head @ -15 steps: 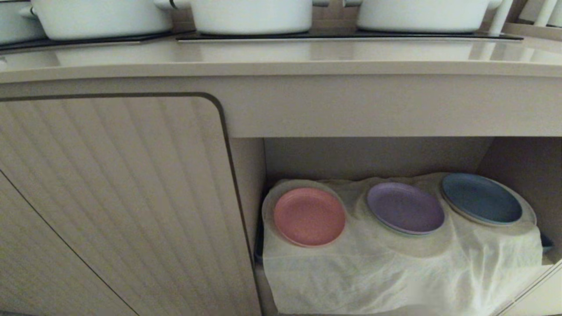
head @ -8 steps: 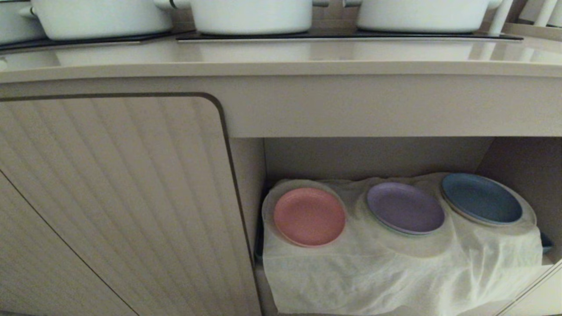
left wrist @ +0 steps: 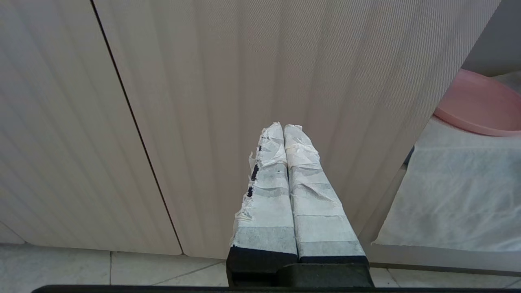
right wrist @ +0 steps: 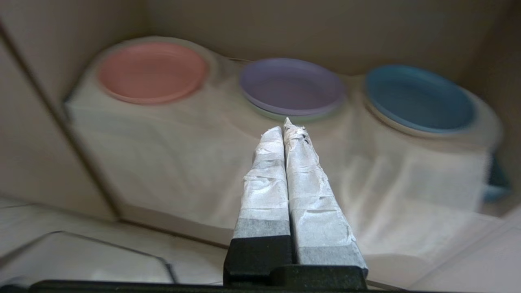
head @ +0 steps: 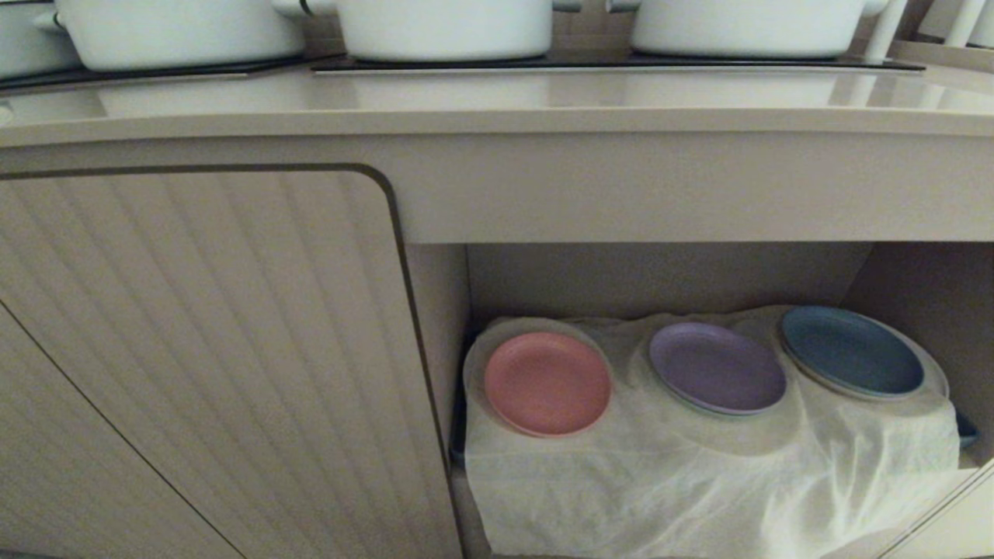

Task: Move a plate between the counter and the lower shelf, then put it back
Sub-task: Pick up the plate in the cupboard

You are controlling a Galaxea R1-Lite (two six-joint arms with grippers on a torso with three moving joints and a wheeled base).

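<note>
The pink plate (head: 547, 383) lies flat at the left end of the lower shelf (head: 668, 481), on its wrinkled white cloth; it also shows as the pink plate (right wrist: 152, 72) and the pink plate (left wrist: 478, 105). The beige counter (head: 497, 105) runs above the recess. My right gripper (right wrist: 284, 125) is shut and empty, hanging in front of the shelf and pointing toward the purple plate, apart from the pink one. My left gripper (left wrist: 283, 127) is shut and empty, facing the ribbed cabinet door left of the recess. Neither arm shows in the head view.
A purple plate (head: 717, 368) and a blue plate (head: 851, 351) sit to the right of the pink one on the same cloth. White pots (head: 443, 27) stand on black hob panels (head: 613, 64). The ribbed door (head: 210, 357) closes the left side. Tiled floor (left wrist: 81, 268) lies below.
The plates and the head view stay the same.
</note>
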